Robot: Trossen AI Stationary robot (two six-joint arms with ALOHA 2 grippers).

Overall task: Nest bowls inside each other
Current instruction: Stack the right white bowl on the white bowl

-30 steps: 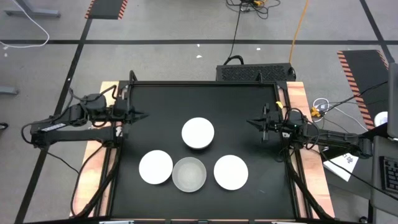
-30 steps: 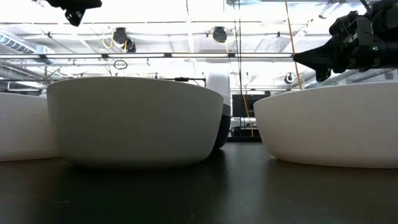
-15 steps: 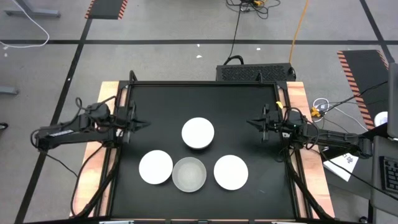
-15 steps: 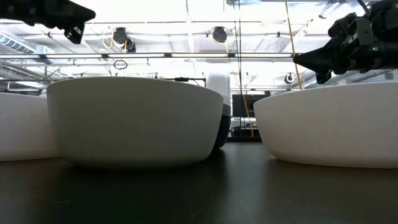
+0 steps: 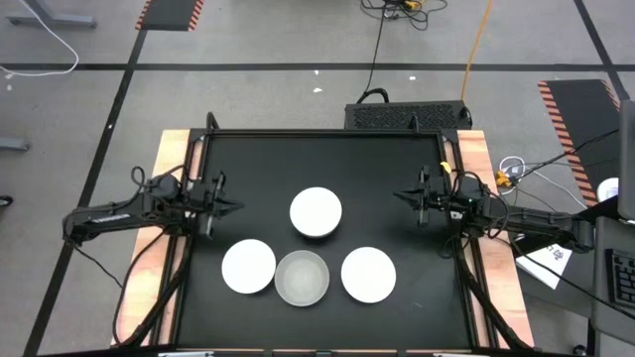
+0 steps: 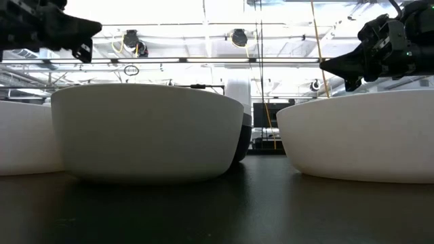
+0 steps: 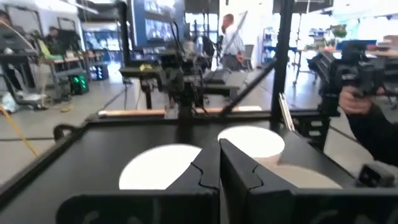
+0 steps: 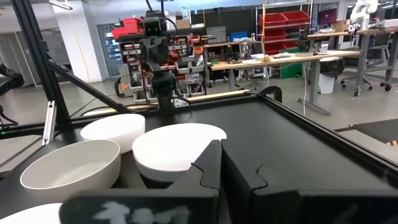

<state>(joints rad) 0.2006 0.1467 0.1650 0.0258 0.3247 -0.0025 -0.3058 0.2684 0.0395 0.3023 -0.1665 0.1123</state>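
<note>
Five bowls show on the black table. A white bowl (image 5: 316, 213) sits on a dark bowl (image 8: 152, 178) at the middle. Along the near side stand a white bowl (image 5: 248, 266), a pale translucent bowl (image 5: 302, 278) and another white bowl (image 5: 368, 275). My left gripper (image 5: 236, 208) hovers shut at the table's left side, pointing level toward the middle bowl, its fingers (image 7: 219, 171) together. My right gripper (image 5: 397, 194) hovers shut at the right side, also level and facing the bowls, its fingers (image 8: 221, 165) together. Neither touches a bowl.
A raised black rim (image 5: 327, 134) frames the table, with wooden strips (image 5: 474, 159) outside it. Free table lies at the far side behind the middle bowl. A person's hand and dark sleeve (image 7: 364, 109) show beyond the table in the left wrist view.
My left gripper has come down and a little toward the table's near edge, tipping to point level across the table; it has stayed shut. The bowls have not moved.
</note>
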